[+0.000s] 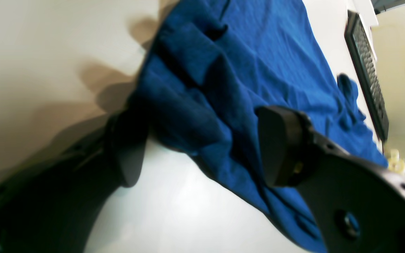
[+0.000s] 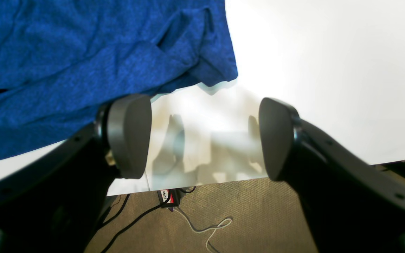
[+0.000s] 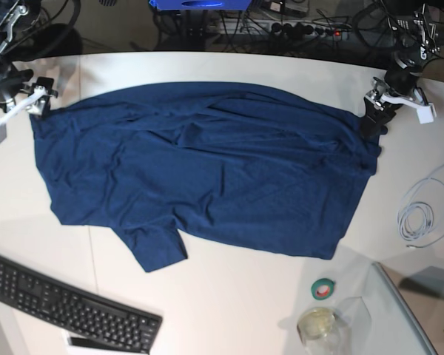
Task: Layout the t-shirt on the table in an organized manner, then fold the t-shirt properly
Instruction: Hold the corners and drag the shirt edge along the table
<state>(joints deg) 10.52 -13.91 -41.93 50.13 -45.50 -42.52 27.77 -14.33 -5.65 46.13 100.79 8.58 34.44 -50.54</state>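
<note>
The dark blue t-shirt (image 3: 207, 163) lies spread across the white table (image 3: 229, 296), wrinkled, with one sleeve toward the front. My left gripper (image 3: 371, 122) is at the shirt's right edge. In the left wrist view it (image 1: 204, 147) is open, with its fingers (image 1: 281, 147) on either side of a bunched edge of the shirt (image 1: 258, 52). My right gripper (image 3: 38, 103) is at the shirt's left far corner. In the right wrist view it (image 2: 202, 137) is open and empty, with the shirt's hem (image 2: 65, 52) just beyond its left finger (image 2: 128, 137).
A black keyboard (image 3: 66, 303) lies at the front left and also shows in the left wrist view (image 1: 367, 73). A green tape roll (image 3: 324, 288), a glass jar (image 3: 317, 323) and a coiled white cable (image 3: 422, 214) are at the front right. The table's edge and the floor cables (image 2: 174, 207) are below the right gripper.
</note>
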